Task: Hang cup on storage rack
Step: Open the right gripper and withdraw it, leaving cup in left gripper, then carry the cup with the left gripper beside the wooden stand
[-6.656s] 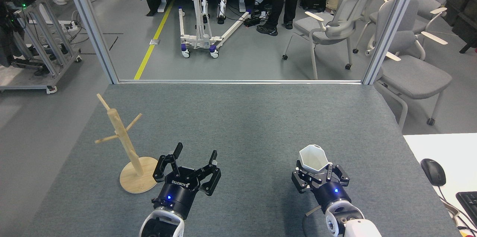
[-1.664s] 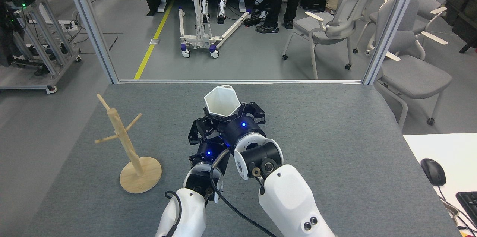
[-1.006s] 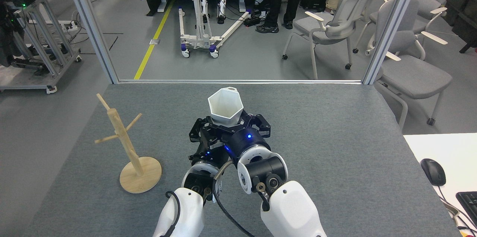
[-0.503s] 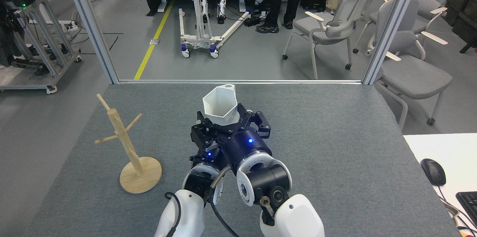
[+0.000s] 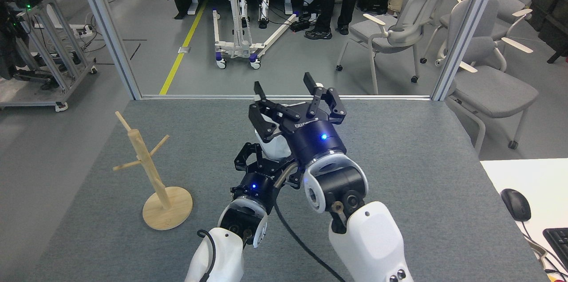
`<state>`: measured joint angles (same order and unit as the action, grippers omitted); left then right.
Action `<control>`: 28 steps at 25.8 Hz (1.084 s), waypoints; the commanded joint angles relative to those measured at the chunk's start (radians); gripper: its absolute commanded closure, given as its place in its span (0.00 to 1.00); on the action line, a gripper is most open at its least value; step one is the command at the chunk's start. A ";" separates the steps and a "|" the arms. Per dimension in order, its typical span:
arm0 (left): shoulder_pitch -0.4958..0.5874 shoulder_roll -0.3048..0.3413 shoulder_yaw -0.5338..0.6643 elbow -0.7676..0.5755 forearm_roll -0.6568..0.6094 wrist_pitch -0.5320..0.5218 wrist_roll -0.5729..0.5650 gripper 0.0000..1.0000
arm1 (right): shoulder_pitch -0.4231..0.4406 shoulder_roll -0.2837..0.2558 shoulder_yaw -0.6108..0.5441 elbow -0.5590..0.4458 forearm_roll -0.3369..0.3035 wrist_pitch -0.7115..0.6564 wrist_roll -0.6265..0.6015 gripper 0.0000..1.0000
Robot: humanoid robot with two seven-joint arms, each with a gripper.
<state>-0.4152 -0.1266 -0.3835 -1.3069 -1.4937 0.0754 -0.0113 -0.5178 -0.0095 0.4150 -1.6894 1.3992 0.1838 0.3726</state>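
Note:
The white faceted cup (image 5: 274, 148) is in the middle of the grey table, mostly hidden behind my right gripper. Only part of its side shows. My left gripper (image 5: 262, 162) sits right under it, its black fingers closed around the cup's lower part. My right gripper (image 5: 285, 86) is above and just beyond the cup, open, with nothing between its spread fingers. The wooden storage rack (image 5: 146, 158) stands upright on its round base (image 5: 167, 213) at the left of the table, well apart from both grippers, with bare pegs.
The grey table (image 5: 399, 149) ends at a metal rail (image 5: 284, 96) with two slanted posts. Grey chairs (image 5: 483, 82) stand beyond at the right. A white desk (image 5: 532, 175) at the right holds a black mouse (image 5: 515, 204) and a keyboard (image 5: 558, 241).
My right gripper has opened, let go of the cup and risen away from it toward the far edge. The cup stays low in my left gripper. The rack has not moved.

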 commanded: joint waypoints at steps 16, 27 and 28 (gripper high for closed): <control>0.157 0.030 0.000 -0.235 -0.151 -0.017 0.044 0.91 | 0.259 -0.122 -0.541 0.270 0.187 -0.242 -0.161 0.01; 0.374 0.133 0.002 -0.348 -0.295 0.162 0.202 0.98 | 0.390 -0.109 -0.473 0.277 0.136 -0.239 -0.322 0.01; 0.395 0.137 0.003 -0.350 -0.309 0.198 0.211 0.98 | 0.389 -0.106 -0.463 0.275 0.136 -0.238 -0.322 0.01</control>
<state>-0.0740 -0.0028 -0.3814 -1.6508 -1.7665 0.1931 0.1641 -0.1337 -0.1133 -0.0790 -1.4139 1.5449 -0.0564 0.0556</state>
